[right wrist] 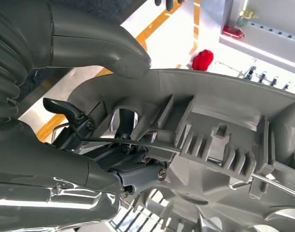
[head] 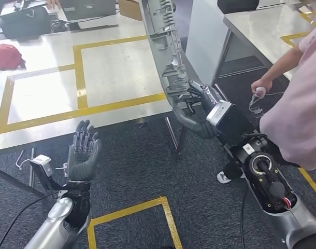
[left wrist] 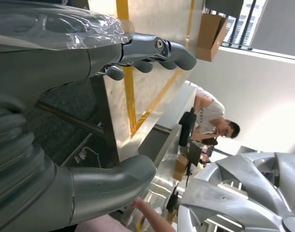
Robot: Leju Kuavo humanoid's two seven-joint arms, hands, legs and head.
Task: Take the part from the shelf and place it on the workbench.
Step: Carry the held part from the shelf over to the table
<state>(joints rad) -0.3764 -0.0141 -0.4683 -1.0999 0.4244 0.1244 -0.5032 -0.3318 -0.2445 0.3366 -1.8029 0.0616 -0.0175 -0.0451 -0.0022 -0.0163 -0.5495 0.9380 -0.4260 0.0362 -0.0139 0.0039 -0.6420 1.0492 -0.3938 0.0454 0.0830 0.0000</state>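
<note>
Right hand (head: 203, 106) carrying one part (head: 166, 57), a grey hubcap, over the workbench (head: 109, 67) edge; left hand (head: 84, 153) empty.

The right hand grips the part by its rim with thumb and fingers, and the part stands nearly on edge, above and just off the workbench's near side. The left hand is raised with fingers spread, well apart from the part. Risk: the grip is on the rim only, so the part could swing or slip, or clip the workbench edge on the way down. A person (head: 301, 98) stands close to the right arm, possibly within its sweep, hard to judge. Count: one part, one workbench ahead, one person near, two hands.
</note>
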